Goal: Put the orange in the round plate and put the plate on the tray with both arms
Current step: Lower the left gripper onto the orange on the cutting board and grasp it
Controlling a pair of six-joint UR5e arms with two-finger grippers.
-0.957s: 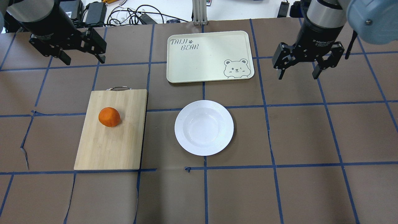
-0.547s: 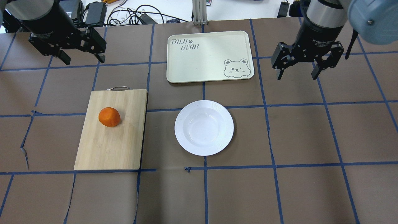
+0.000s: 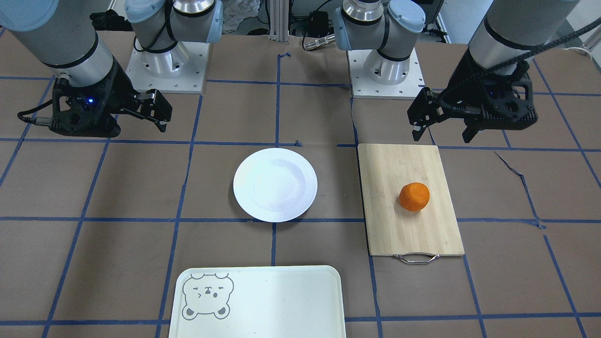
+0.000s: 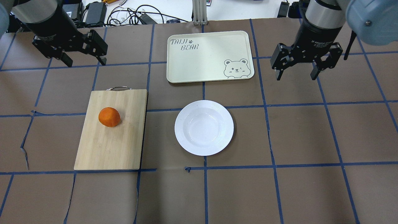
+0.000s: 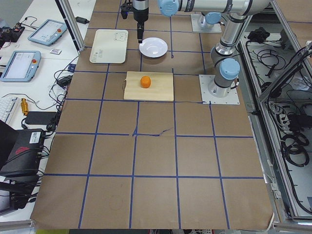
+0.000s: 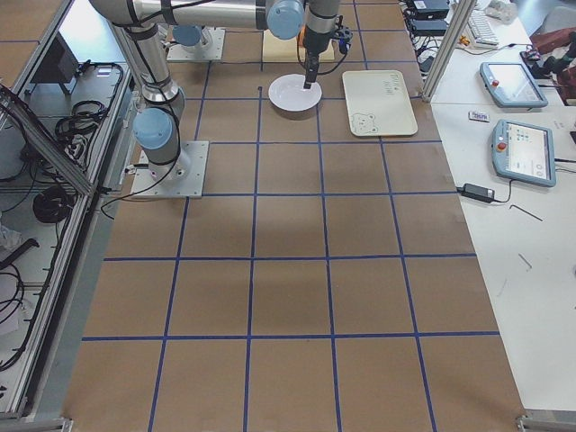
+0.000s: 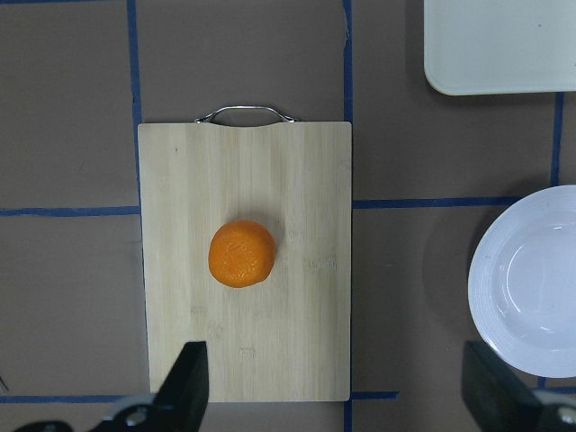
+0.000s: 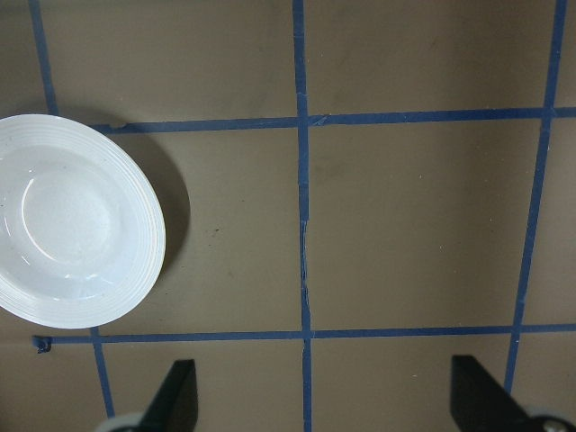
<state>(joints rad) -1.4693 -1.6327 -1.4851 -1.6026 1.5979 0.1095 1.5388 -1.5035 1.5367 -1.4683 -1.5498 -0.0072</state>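
The orange (image 4: 109, 117) (image 3: 414, 196) (image 7: 241, 254) rests on a wooden cutting board (image 4: 124, 149). An empty round white plate (image 4: 204, 127) (image 3: 275, 184) (image 8: 76, 220) lies on the table to the board's right in the overhead view. Beyond the plate sits the cream tray (image 4: 202, 62) (image 3: 281, 305) with a bear face, nothing on it. My left gripper (image 4: 84, 62) (image 3: 443, 136) hangs open high over the table, behind the board. Over bare table to the tray's right, my right gripper (image 4: 295, 75) is open and holds nothing.
The cutting board's metal handle (image 4: 118, 88) points toward the far edge. Cables and power bricks (image 4: 124, 14) lie beyond the table's back edge. Blue tape lines grid the brown table cover (image 4: 279, 186). Both arm bases (image 3: 385, 61) stand at the robot's side.
The left gripper and the right gripper have barely moved. The orange, plate and tray have not moved.
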